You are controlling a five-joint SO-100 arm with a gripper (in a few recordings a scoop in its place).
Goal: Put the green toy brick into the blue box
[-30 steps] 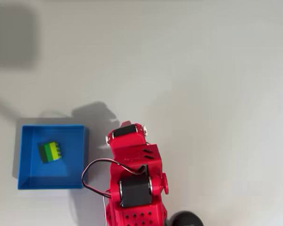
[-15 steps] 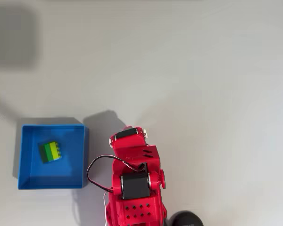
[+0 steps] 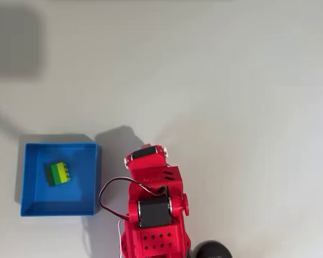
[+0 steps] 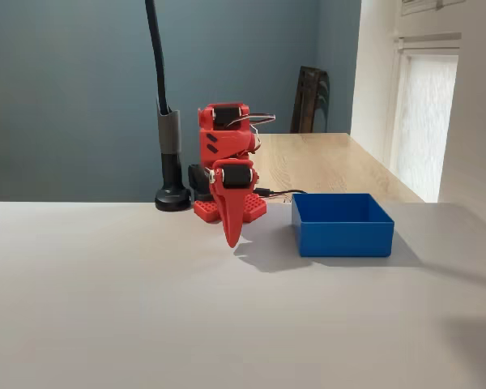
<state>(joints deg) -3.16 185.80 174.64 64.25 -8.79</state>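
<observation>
Sitting in the box (image 3: 29, 207), a little left of its middle, the brick (image 3: 58, 173) shows its light green and dark green stripes in the overhead view. The box is blue and square with low walls. Right of the box, just beside it and not touching, is the red arm (image 3: 153, 215). It is folded up over its base. In the fixed view the gripper (image 4: 232, 241) points down at a slant, its tip close above the table (image 4: 105, 308) left of the box (image 4: 343, 233). Its fingers look pressed together with nothing between them. The table is pale grey and plain. A black pole (image 4: 167, 121) stands behind the arm, left of the box, before a dark blue-grey wall (image 4: 65, 89).
</observation>
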